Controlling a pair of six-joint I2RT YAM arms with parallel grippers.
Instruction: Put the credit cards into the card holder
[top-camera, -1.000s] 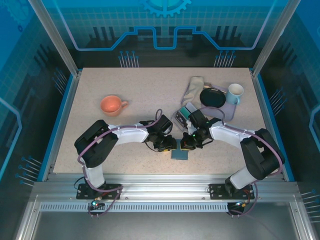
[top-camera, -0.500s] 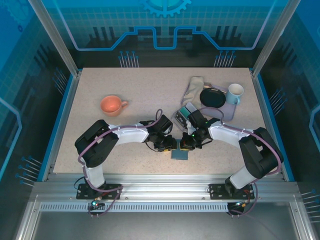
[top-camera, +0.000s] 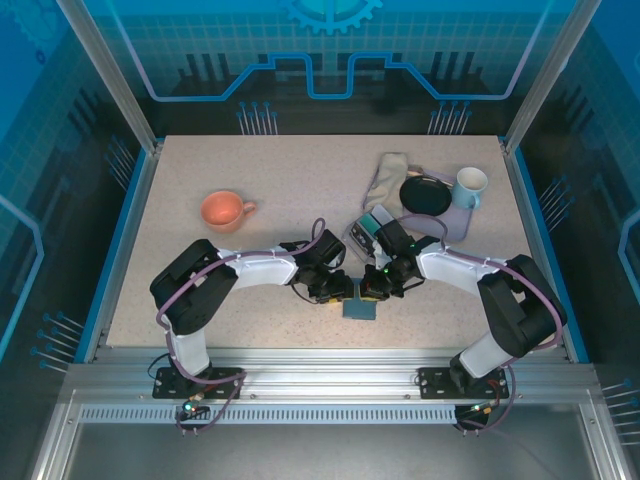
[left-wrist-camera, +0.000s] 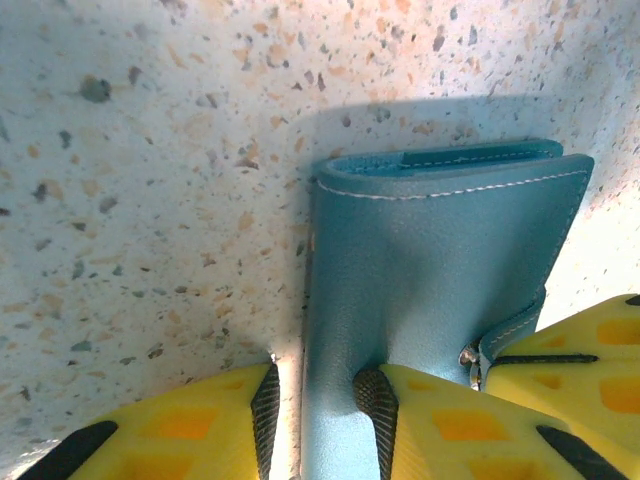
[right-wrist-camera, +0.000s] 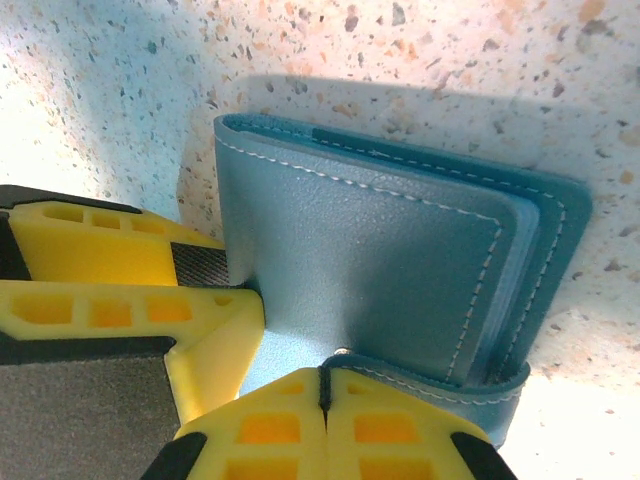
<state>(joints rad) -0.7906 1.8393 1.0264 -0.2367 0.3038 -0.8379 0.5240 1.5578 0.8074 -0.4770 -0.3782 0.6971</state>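
Observation:
The slate-blue card holder (top-camera: 360, 308) lies folded near the table's front edge, between both grippers. My left gripper (left-wrist-camera: 320, 402) straddles its side edge: one pad (left-wrist-camera: 375, 405) presses into the cover and the other stands at the edge on the table. My right gripper (right-wrist-camera: 322, 385) is shut, with the card holder's (right-wrist-camera: 360, 270) snap strap (right-wrist-camera: 450, 385) pinched at its tips. A darker teal layer (right-wrist-camera: 440, 168) shows between the covers; I cannot tell if it is a card. Teal credit cards (top-camera: 376, 221) lie in a small grey tray (top-camera: 358, 236) behind the right arm.
An orange cup (top-camera: 225, 210) stands at the left. At the back right are a beige cloth (top-camera: 388, 177), a black plate (top-camera: 425, 193) and a white mug (top-camera: 470, 186) on a lavender mat (top-camera: 457, 222).
The left jaws have narrowed slightly on the card holder's edge. Both arms and the card holder stay where they were.

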